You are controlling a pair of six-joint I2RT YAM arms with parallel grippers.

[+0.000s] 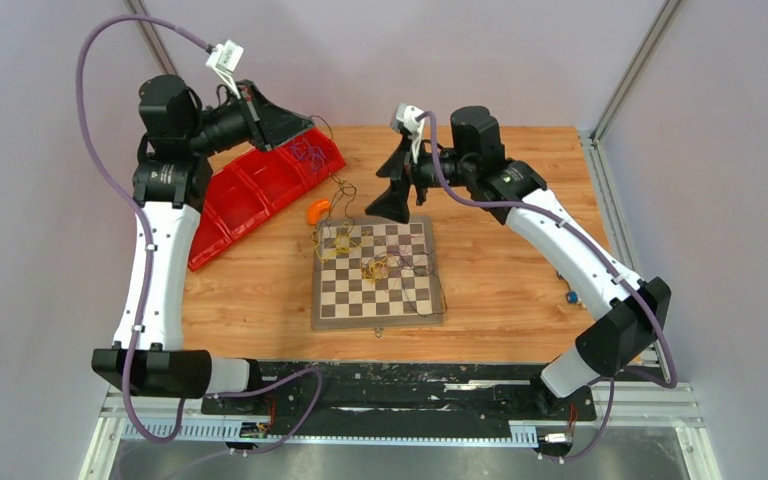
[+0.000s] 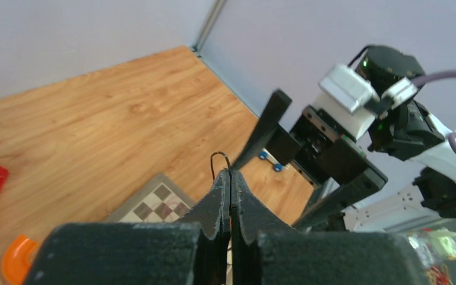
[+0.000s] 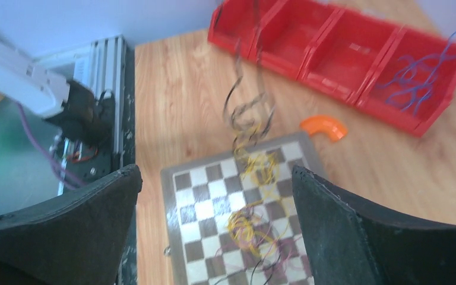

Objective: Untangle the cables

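A tangle of thin yellow, purple and black cables (image 1: 380, 262) lies on the chessboard (image 1: 332, 308); it also shows in the right wrist view (image 3: 255, 217). My left gripper (image 1: 308, 126) is raised over the red bins and is shut on a black cable whose small loop (image 2: 219, 158) sticks out past the closed fingertips (image 2: 230, 173). That black cable (image 3: 244, 101) hangs in curls from there down to the tangle. My right gripper (image 1: 388, 210) is open and empty above the board's far edge, with its jaws wide apart (image 3: 214, 178).
A row of red bins (image 1: 250, 190) stands at the back left; the end bin holds purple-blue cables (image 3: 415, 80). An orange curved piece (image 1: 317, 211) lies beside the board's far left corner. A small blue object (image 1: 570, 297) lies near the right arm.
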